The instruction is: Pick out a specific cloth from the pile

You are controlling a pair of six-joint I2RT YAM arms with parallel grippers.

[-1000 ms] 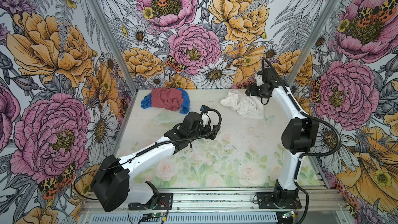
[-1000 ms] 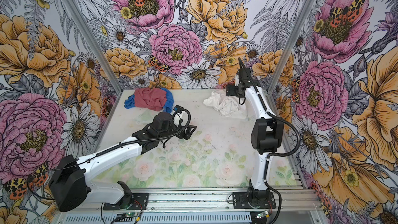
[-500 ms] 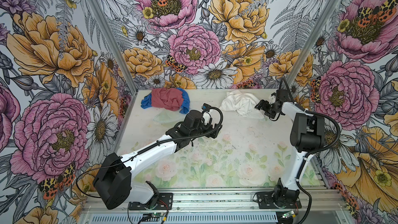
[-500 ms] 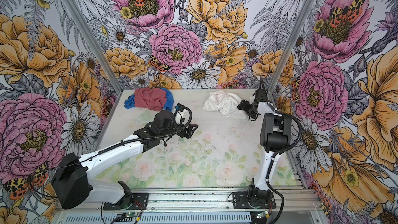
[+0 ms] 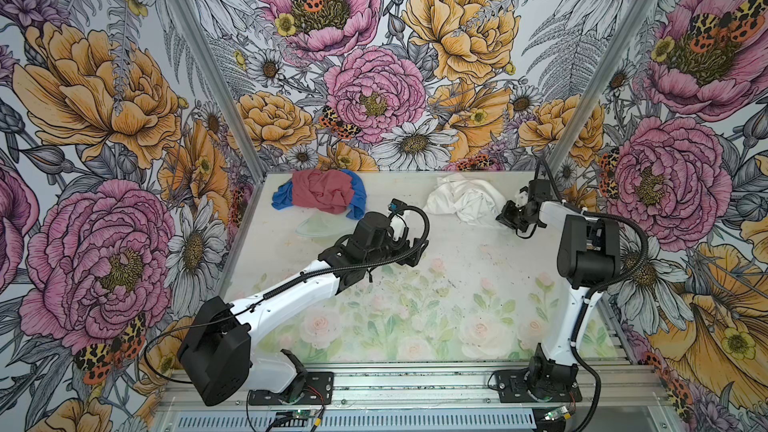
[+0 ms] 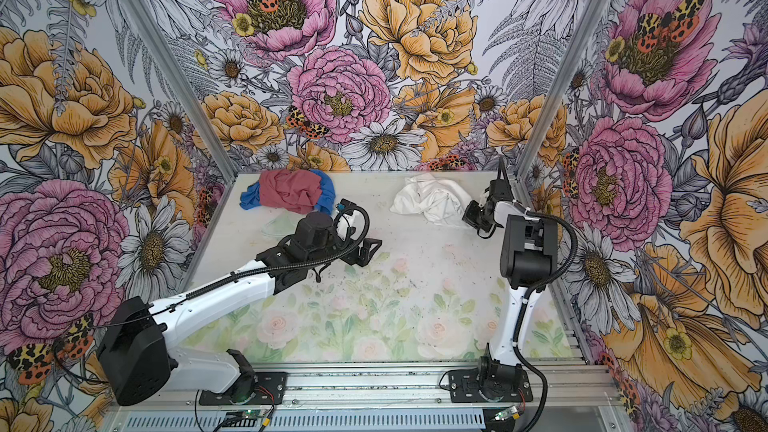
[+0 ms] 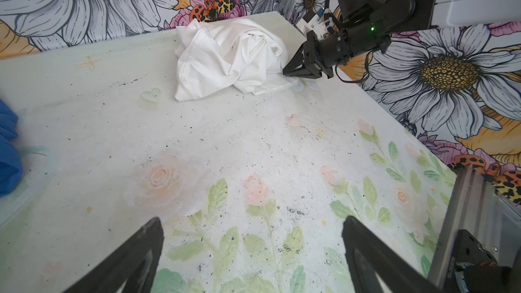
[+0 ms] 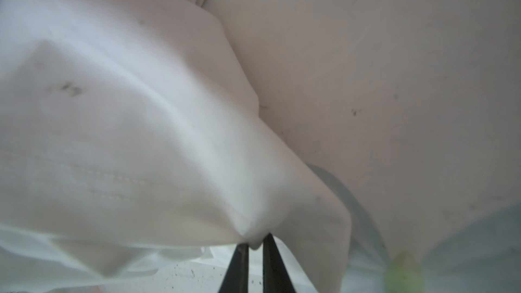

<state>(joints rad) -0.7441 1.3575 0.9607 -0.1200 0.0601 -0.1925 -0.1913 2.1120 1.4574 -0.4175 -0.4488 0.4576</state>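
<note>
Right wrist view: right end effector (image 8: 256, 242) clenched on cloth (image 8: 127, 122) fold, blurred; left end effector (image 7: 252, 219) released.

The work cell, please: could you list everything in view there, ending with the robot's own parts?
white cloth: one, white, crumpled at the table's far right.
red-pink garment: one, red-pink, far left, lying on the blue one.
blue garment: one, royal blue, far left, showing either side beneath it.
table: one, pale with faded roses, under everything.
walls: three, floral print, around the table.
left pincer: one, black, open and empty above the table's middle.
right pincer: one, black, shut on the white cloth's edge.
</note>
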